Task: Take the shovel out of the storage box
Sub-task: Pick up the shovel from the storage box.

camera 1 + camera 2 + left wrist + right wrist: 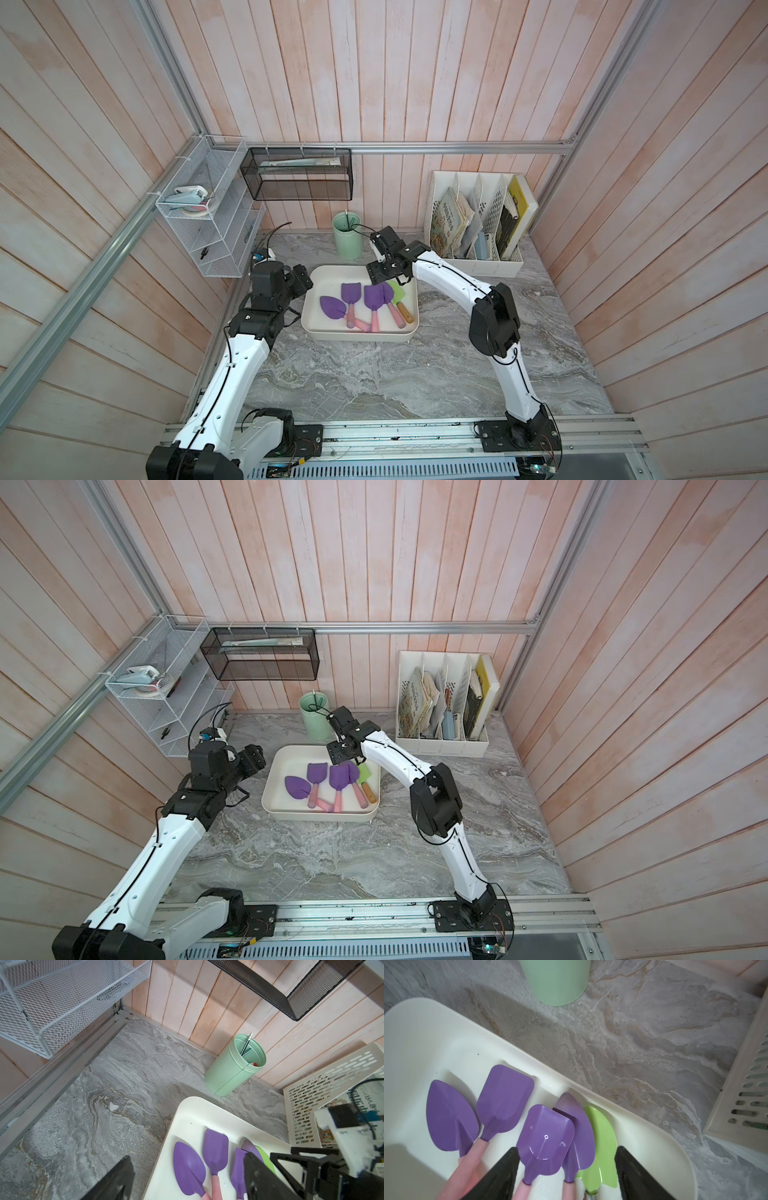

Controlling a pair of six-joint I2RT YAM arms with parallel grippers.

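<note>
The cream-white storage box [361, 336] [320, 814] sits mid-table and holds several purple shovels with pink handles [351, 293] and one green shovel [397, 291] with a wooden handle. My right gripper [380, 274] [566, 1149] hangs open over the box's far right part. Its fingers straddle a purple shovel blade [546, 1136], a second purple blade [577, 1126] and the green shovel [602, 1136], and grip none of them. My left gripper [302, 283] [188, 1156] is open at the box's left rim [187, 1105], one finger over the table, one over the box.
A mint-green cup [347, 235] with pens stands just behind the box. A white slotted file rack [478, 224] with books is at the back right. A white wire rack [208, 208] and a black mesh basket [299, 174] hang on the walls at the back left.
</note>
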